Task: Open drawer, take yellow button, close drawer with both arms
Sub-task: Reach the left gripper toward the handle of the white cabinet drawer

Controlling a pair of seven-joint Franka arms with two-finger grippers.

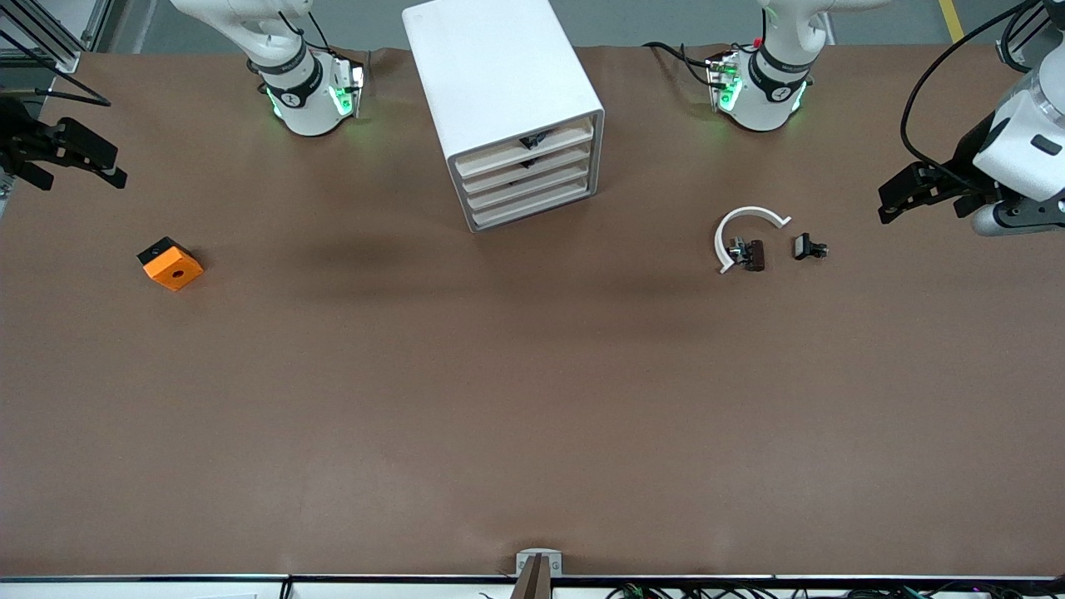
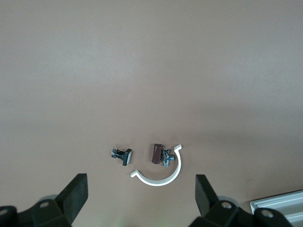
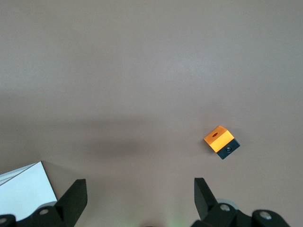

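Note:
The white cabinet (image 1: 499, 83) stands at the table's robot edge, between the two arm bases. Its four cream-fronted drawers face the front camera. The uppermost drawer (image 1: 566, 136) sits pushed in. The button is hidden. My left gripper (image 1: 886, 204) hangs open and empty over the left arm's end of the table. In the left wrist view (image 2: 140, 196) its fingers (image 2: 75, 194) are spread wide above bare table. My right gripper (image 1: 112, 162) hangs open and empty over the right arm's end, also shown in the right wrist view (image 3: 139, 198).
An orange square block with a hole (image 1: 170, 264) (image 3: 221, 141) lies toward the right arm's end. A white half-ring (image 1: 749, 211) (image 2: 159, 182), a brown-and-metal part (image 1: 753, 254) (image 2: 157, 153) and a black clip (image 1: 807, 246) (image 2: 124, 155) lie toward the left arm's end.

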